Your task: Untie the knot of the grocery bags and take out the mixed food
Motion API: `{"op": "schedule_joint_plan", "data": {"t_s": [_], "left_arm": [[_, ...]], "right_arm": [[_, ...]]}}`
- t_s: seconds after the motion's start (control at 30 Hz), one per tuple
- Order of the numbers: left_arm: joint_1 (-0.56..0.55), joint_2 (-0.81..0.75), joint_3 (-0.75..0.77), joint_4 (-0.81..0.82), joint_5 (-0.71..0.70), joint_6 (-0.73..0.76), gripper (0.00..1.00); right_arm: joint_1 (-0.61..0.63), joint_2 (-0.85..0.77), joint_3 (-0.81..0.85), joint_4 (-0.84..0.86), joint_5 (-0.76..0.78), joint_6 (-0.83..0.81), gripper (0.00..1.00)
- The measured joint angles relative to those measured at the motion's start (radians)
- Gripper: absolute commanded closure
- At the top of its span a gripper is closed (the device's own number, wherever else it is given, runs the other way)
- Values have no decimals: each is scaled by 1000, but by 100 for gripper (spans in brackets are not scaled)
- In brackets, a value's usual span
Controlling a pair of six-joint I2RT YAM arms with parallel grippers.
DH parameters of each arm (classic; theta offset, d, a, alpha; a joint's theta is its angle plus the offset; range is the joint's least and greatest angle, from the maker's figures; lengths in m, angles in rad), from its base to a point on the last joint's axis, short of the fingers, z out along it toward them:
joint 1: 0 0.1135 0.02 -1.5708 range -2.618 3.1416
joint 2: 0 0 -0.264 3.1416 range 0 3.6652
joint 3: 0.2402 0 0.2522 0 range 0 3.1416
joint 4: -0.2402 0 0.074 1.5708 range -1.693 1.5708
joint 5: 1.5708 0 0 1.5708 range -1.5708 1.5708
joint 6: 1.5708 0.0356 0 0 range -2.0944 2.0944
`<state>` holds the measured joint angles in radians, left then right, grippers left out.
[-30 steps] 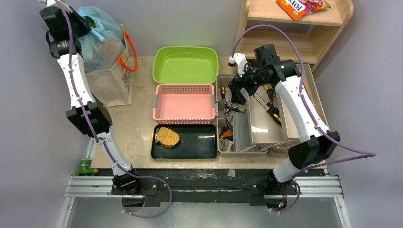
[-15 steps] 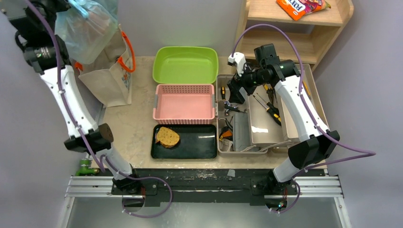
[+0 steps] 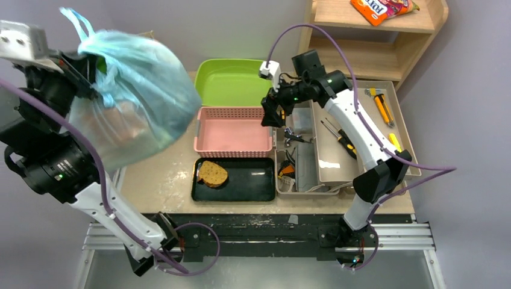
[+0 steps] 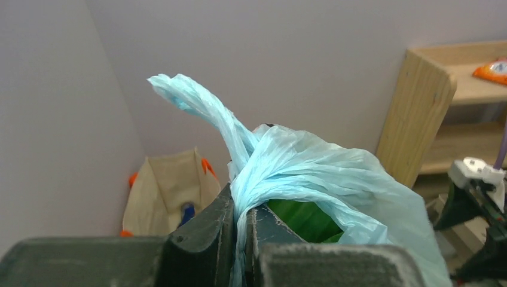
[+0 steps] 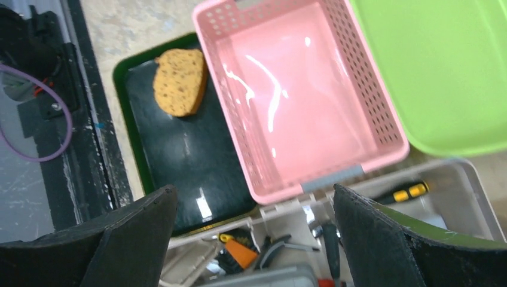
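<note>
My left gripper [image 3: 81,84] is shut on the twisted neck of the light-blue plastic bag [image 3: 138,96], just below the knot [image 4: 251,158]. The tied handles [image 4: 197,104] stick up above the knot. It holds the full bag high over the table's left side, close to the top camera. Leafy greens [image 4: 305,218] show through a gap in the bag. In the left wrist view [image 4: 240,221] the beige tote [image 4: 161,185] stands below with something blue [image 4: 186,212] inside. The bag hides the tote in the top view. My right gripper [image 3: 272,111] is open and empty over the pink basket's right edge [image 5: 254,190].
A green tub [image 3: 235,81] is at the back centre, with a pink basket [image 3: 232,129] in front of it. A black tray [image 3: 241,180] holds a brown bread slice [image 3: 212,173]. A toolbox [image 3: 337,144] is on the right. A wooden shelf [image 3: 373,36] holds an orange snack packet [image 3: 379,7].
My left arm has lifted the blue bag up out of the tote, toward the camera and rightward. My right gripper has moved left from the toolbox to the pink basket's edge.
</note>
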<state>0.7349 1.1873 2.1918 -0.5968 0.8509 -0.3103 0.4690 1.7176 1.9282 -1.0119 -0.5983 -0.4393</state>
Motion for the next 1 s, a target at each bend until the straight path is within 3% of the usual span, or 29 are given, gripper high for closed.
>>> {"op": "schedule_joint_plan", "data": {"t_s": [0.17, 0.4, 0.57, 0.8, 1.0], "left_arm": [[152, -93, -222, -262, 100, 201, 100], [223, -150, -633, -463, 2, 552, 100], [228, -188, -842, -450, -77, 694, 100], [224, -232, -1098, -360, -70, 812, 100], [96, -338, -1328, -272, -91, 799, 100]], "right_arm": [[78, 55, 46, 42, -27, 35, 1], [177, 186, 202, 146, -58, 149, 1], [254, 314, 304, 301, -79, 287, 1], [326, 459, 311, 533, -97, 509, 1], [369, 484, 270, 632, -105, 595, 1]]}}
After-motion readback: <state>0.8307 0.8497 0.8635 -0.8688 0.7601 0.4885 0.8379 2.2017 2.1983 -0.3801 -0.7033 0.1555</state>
